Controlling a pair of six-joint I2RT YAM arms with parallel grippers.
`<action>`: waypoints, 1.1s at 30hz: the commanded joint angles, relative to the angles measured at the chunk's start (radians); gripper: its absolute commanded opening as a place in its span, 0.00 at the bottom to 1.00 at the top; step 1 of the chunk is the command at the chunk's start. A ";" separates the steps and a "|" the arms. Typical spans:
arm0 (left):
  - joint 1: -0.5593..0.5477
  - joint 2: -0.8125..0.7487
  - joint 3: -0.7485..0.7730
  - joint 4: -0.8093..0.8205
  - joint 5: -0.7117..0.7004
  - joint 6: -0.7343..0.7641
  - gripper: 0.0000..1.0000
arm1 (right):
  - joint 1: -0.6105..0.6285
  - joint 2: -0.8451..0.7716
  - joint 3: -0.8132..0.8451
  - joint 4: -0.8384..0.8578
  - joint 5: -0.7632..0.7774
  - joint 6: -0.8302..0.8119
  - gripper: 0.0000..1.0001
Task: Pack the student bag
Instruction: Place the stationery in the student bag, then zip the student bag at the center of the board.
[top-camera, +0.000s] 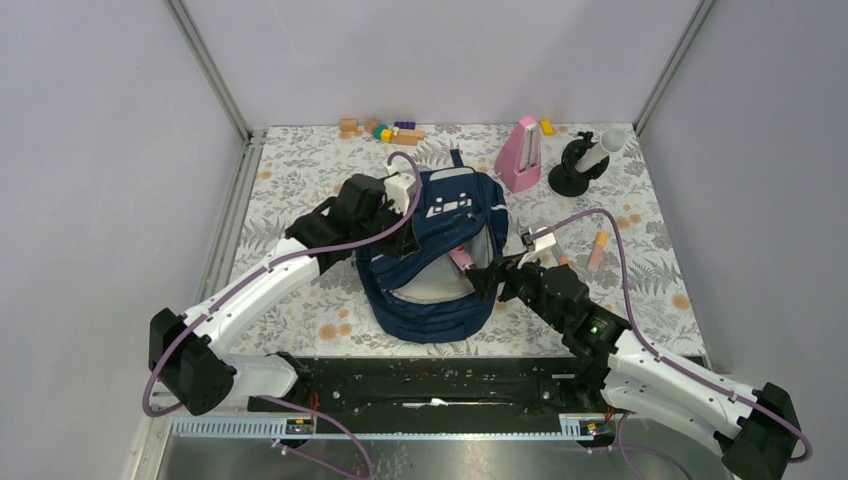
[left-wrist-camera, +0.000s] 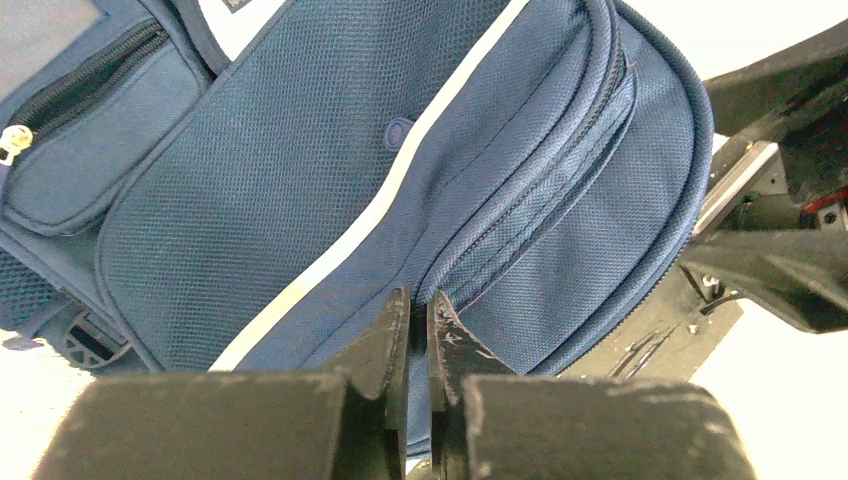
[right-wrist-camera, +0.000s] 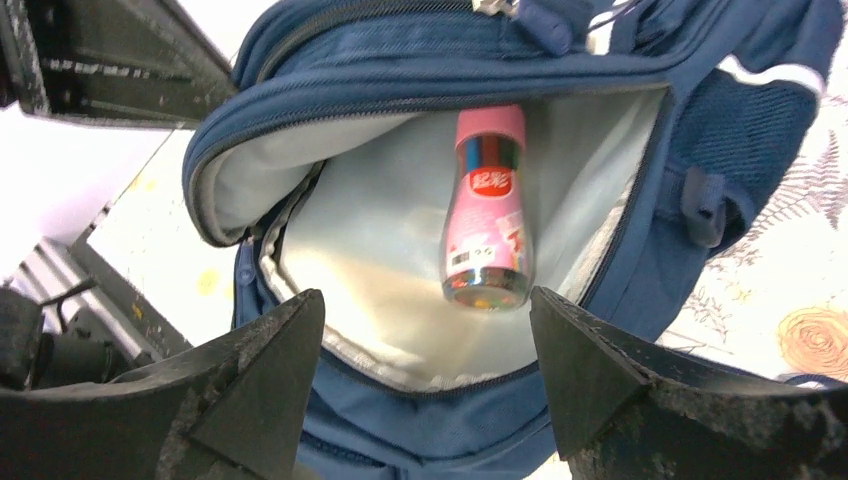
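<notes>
bag position: student bag (top-camera: 440, 260) lies mid-surface, front up, between my two arms.
bag axis: long axis runs far-to-near in the top view. The carry-loop end points to the far wall, the other end to my bases.
bag mouth: main zip gapes on the right-near side, grey lining showing, and faces my right wrist.
left gripper (left-wrist-camera: 418, 315): fingers pressed together, pinching a fold of the bag's blue fabric at its left flank, beside the white stripe.
right gripper (right-wrist-camera: 425, 300): jaws spread wide, holding nothing, just outside the mouth on the bag's right.
contents: pink container (right-wrist-camera: 487, 215) lies on the lining inside, cap pointing deeper in, base toward my right gripper.
near edge: the bag's near end sits close to the black rail (top-camera: 440, 385) at the surface (top-camera: 300, 180) edge.
left side: patterned surface shows out to the frame post.
right side: orange marker (top-camera: 598, 250) lies near my right wrist.
far side: pink metronome (top-camera: 520, 155), black stand (top-camera: 578, 168) and coloured blocks (top-camera: 385, 130), all apart from the bag.
</notes>
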 joint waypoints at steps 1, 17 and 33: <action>0.012 0.028 0.043 0.092 0.005 -0.072 0.00 | 0.031 0.000 0.057 -0.066 -0.068 -0.003 0.81; 0.011 0.158 0.208 0.074 0.068 -0.186 0.00 | 0.454 0.291 0.191 0.041 0.364 0.100 0.73; 0.030 0.181 0.167 0.091 0.056 -0.223 0.78 | 0.530 0.690 0.417 0.045 0.514 0.109 0.68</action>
